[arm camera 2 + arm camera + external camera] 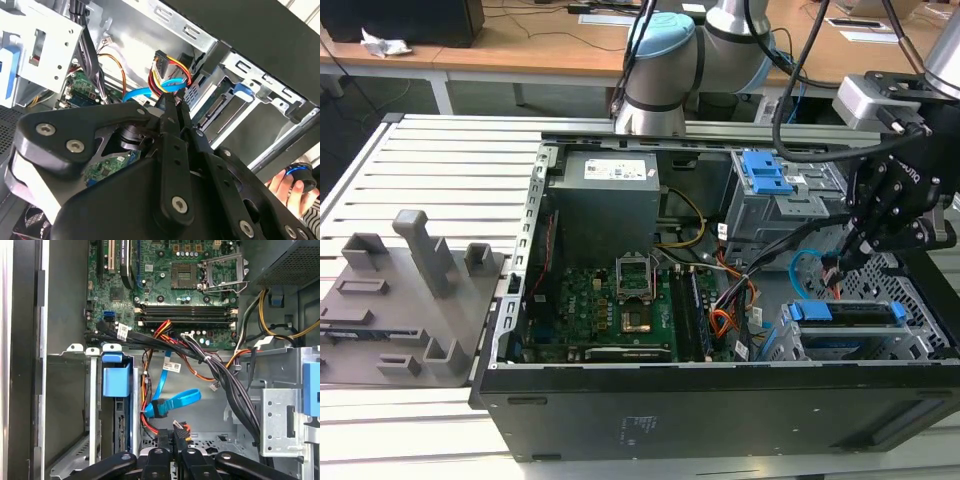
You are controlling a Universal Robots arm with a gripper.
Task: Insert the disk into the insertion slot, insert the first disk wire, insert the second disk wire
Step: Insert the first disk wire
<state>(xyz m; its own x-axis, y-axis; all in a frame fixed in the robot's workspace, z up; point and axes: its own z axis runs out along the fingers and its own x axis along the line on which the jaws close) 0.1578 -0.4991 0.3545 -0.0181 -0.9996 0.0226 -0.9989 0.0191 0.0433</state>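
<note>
On the exterior view's right, inside the open black computer case (pixel 720 410), the silver-grey hard drive in its bright blue plastic bracket (pixel 845 313) is seen seated in the low perforated silver drive cage (pixel 923 310). Above it the black pincer (pixel 176 436) is held with its fingers drawn together, apparently clamped on the connector end of the red, orange and black wire bundle (pixel 170 70), near the drive's rear edge.

A skewed mating is judged the main risk: if the connector is tilted in the grip, it could jam or slip. The thin light blue flat cable (pixel 180 399), looped just beside the fingers, could be trapped between plug and drive.

From the exterior view's left, a grey moulded fixture (pixel 420 270) is set on the slatted counter (pixel 440 160), then a green motherboard (pixel 610 300) and a taller grey cage with blue latches (pixel 790 205). The approach is crowded by thick black cables (pixel 225 375).
</note>
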